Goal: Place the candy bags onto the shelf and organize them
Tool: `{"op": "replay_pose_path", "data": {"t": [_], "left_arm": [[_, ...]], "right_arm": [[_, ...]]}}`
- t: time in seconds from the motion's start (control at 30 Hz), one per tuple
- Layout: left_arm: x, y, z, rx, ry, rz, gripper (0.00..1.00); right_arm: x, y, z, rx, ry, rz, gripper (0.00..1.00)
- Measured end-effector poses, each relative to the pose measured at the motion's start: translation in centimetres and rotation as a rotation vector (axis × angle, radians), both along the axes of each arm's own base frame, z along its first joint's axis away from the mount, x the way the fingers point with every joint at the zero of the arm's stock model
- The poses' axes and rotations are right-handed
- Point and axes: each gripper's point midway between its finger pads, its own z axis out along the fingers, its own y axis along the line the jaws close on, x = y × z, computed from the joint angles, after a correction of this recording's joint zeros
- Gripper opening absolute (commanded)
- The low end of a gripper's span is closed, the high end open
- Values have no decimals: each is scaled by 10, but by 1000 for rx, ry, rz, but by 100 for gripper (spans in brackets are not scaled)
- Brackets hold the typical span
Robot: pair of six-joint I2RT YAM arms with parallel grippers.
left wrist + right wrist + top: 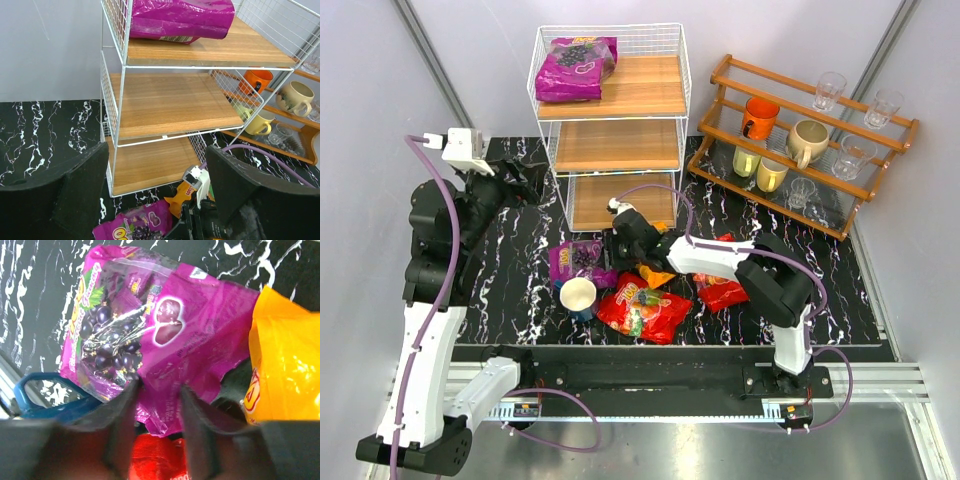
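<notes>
The white wire shelf stands at the back, with one purple candy bag on its top tier. On the table lie a second purple bag, an orange bag and two red bags. My right gripper is low over the table's purple bag, its fingers closing on the bag's crumpled near edge. My left gripper is open and empty, in the air left of the shelf and facing it.
A white-and-blue cup stands just in front of the purple bag. A brown stepped rack with mugs and glasses stands right of the shelf. The shelf's middle and bottom tiers are bare.
</notes>
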Motion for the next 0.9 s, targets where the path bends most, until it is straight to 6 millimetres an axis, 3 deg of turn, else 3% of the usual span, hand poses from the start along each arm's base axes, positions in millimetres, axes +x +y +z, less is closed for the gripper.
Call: {"op": "replay_pose_path", "data": {"t": [0.03, 0.07, 0.13, 0.27, 0.37, 0.47, 0.67, 0.8, 0.9], "left_arm": [[0, 0, 0, 1, -1, 0, 81], [-1, 0, 0, 1, -1, 0, 81], [-2, 0, -2, 1, 2, 0, 81], [-2, 0, -5, 2, 5, 0, 80], [-2, 0, -7, 2, 9, 0, 80], [-2, 0, -9, 2, 13, 1, 80], [-4, 1, -8, 2, 8, 2, 80], [-4, 1, -7, 2, 5, 3, 80], [-4, 1, -8, 1, 6, 2, 80]], "right_arm": [[0, 0, -1, -1, 5, -8, 24], [0, -1, -1, -2, 8, -15, 11], [2, -1, -1, -1, 6, -24, 1], [2, -5, 0, -4, -2, -32, 0], [-2, -11, 12, 1, -24, -24, 0], [-3, -16, 38, 18, -65, -17, 0], [-1, -40, 111, 62, -196, -64, 0], [2, -66, 152, 70, -278, -147, 0], [-1, -91, 167, 73, -319, -218, 0]]}}
